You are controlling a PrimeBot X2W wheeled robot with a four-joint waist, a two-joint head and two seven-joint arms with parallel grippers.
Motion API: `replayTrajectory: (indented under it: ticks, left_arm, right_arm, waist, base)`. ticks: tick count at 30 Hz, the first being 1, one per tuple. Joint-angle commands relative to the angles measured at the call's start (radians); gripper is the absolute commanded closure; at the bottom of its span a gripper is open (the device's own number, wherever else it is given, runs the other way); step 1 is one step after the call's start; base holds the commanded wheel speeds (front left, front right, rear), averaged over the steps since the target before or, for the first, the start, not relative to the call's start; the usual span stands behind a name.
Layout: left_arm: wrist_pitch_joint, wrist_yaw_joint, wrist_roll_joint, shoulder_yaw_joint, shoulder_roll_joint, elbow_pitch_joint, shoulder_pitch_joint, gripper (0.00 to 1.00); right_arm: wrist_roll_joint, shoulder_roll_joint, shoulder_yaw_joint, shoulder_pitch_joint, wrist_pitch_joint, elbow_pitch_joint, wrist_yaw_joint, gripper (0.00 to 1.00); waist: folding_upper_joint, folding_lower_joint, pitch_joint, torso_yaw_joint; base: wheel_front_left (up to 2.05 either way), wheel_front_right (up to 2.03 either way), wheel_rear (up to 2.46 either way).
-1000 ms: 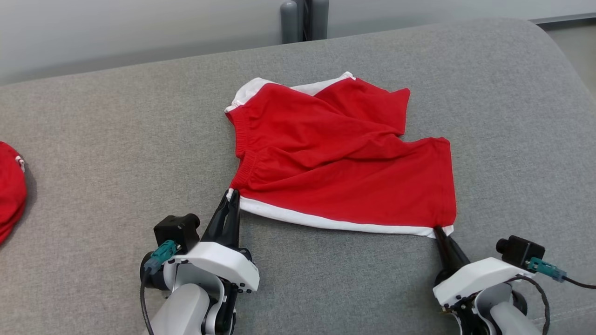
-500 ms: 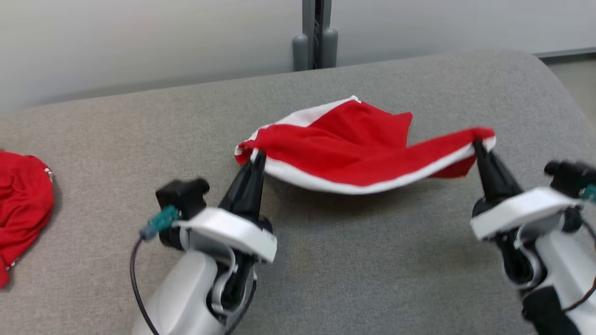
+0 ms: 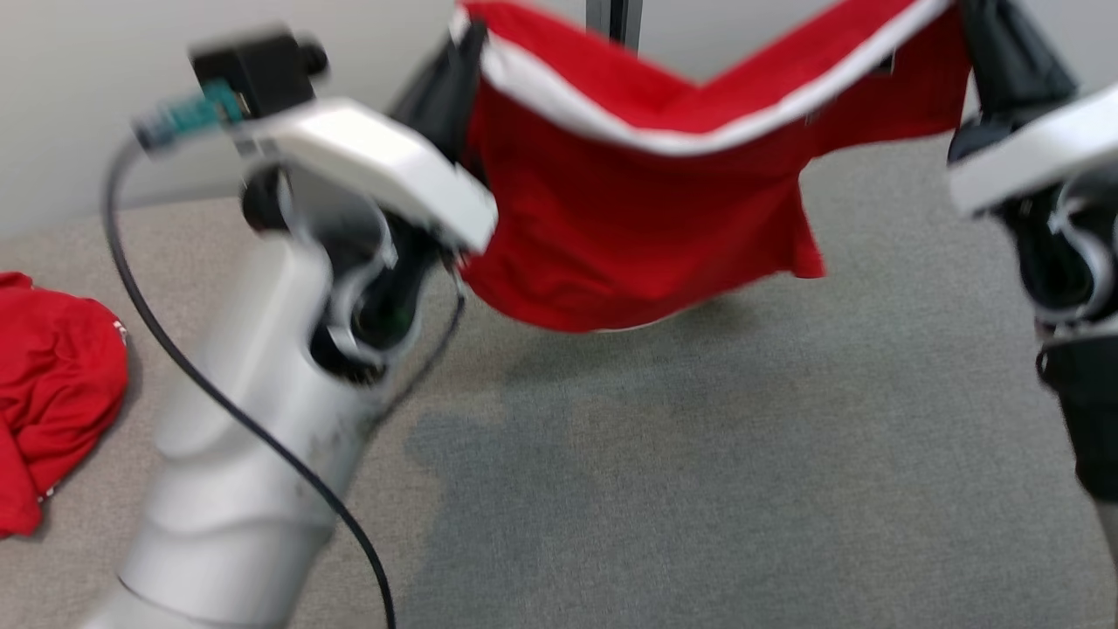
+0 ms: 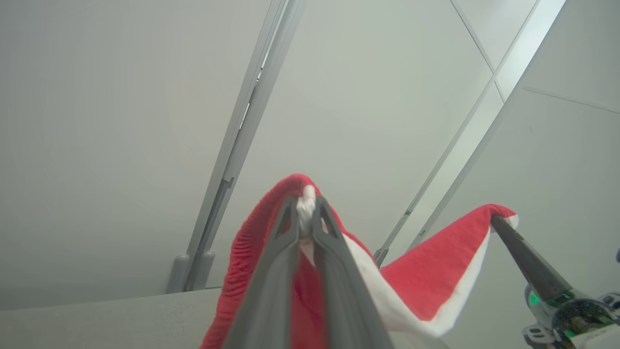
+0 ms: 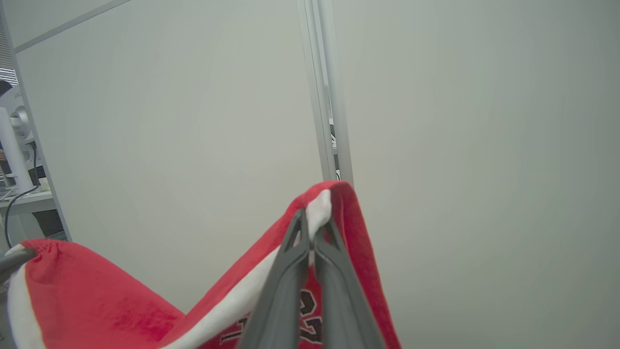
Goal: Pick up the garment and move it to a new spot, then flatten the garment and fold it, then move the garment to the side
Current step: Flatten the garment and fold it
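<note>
1. Above the grey cushion, the red shorts hang in the air between two claws. They sag in the middle, and the lowest fold looks clear of the cushion.
2. The left claw is pinched narrow on a white-edged corner at the left end. The right claw is pinched narrow on the matching white corner at the right end.
3. The shorts look light, limp and soft. They will likely hold no shape of their own and will drape wherever they are let down. The two corners of the white-edged side seem the right places to hold, since pulling them apart keeps the cloth spread. Only a little cloth sits in each pinch, so a jerk could pull a corner free.
4. The cloth is a matte red knit with a smooth white band along the held edge. A gathered, ribbed strip runs beside the left claw, and dark printed figures show near the right claw. The cushion is a coarse grey weave.
5. Another crumpled red cloth lies at the left of the cushion, well apart.
</note>
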Motion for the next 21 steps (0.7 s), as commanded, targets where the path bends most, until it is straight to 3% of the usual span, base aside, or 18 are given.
replayTrajectory:
  ticks: [1, 5, 9, 16, 21]
  left_arm:
    - [0.017, 0.009, 0.000, 0.009, 0.013, 0.006, -0.041, 1.00]
    - [0.087, 0.045, 0.003, 0.030, 0.024, 0.056, -0.205, 1.00]
    - [0.091, 0.067, 0.028, 0.046, 0.020, 0.139, -0.407, 1.00]
    - [-0.066, 0.025, 0.086, 0.091, 0.020, 0.340, -0.767, 1.00]
    - [-0.197, -0.017, 0.109, 0.102, 0.012, 0.469, -0.898, 1.00]
  right_arm:
    - [-0.009, -0.001, -0.002, -0.036, 0.013, 0.004, 0.000, 1.00]
    - [-0.020, -0.003, 0.011, -0.185, 0.058, 0.043, 0.000, 1.00]
    - [-0.025, -0.012, 0.046, -0.370, 0.062, 0.095, 0.000, 1.00]
    - [-0.060, 0.028, 0.067, -0.728, -0.090, 0.292, 0.000, 1.00]
    - [-0.081, 0.071, 0.074, -0.861, -0.204, 0.424, 0.000, 1.00]
  waist:
    - [-0.0001, 0.0000, 0.029, -0.003]
    - [-0.0001, 0.0000, 0.122, -0.008]
    - [-0.0001, 0.0000, 0.265, -0.011]
    - [-0.0001, 0.0000, 0.469, -0.036]
    - [-0.0001, 0.0000, 0.541, -0.041]
  base:
    - [0.00, 0.00, 0.00]
    - [0.00, 0.00, 0.00]
    - [0.00, 0.00, 0.00]
    - [0.00, 0.00, 0.00]
    - [0.00, 0.00, 0.00]
